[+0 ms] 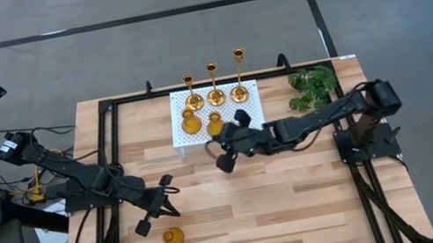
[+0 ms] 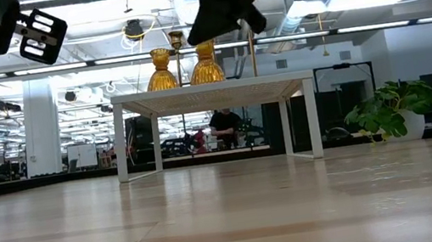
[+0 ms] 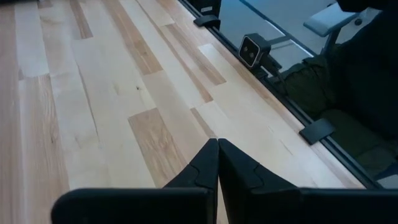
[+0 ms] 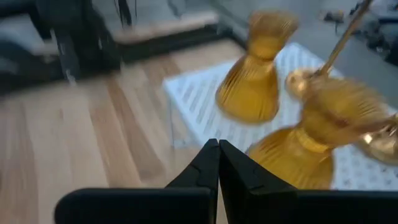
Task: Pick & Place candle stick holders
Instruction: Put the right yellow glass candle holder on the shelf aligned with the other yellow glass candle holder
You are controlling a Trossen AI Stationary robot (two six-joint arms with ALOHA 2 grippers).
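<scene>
A white perforated stand point(image 1: 238, 119) at the table's far middle carries three tall thin-stemmed gold candle stick holders point(image 1: 215, 95) in a row. Two squat gold ones point(image 1: 191, 123) point(image 4: 255, 71) stand in front of them. Another squat holder point(image 1: 173, 237) rests on the wood near the front left. My right gripper point(image 1: 226, 162) point(image 4: 218, 143) hovers shut just in front of the stand, pointing at the squat holders and touching nothing. My left gripper point(image 1: 166, 207) point(image 3: 218, 142) is shut and empty above the table, a little beyond the lone squat holder.
A green potted plant stands at the table's far right, beside the stand. A black frame rail point(image 1: 110, 149) runs along the table's sides. Bare wood point(image 1: 285, 208) stretches across the near middle and right. A small camera point(image 3: 252, 50) sits at the near edge.
</scene>
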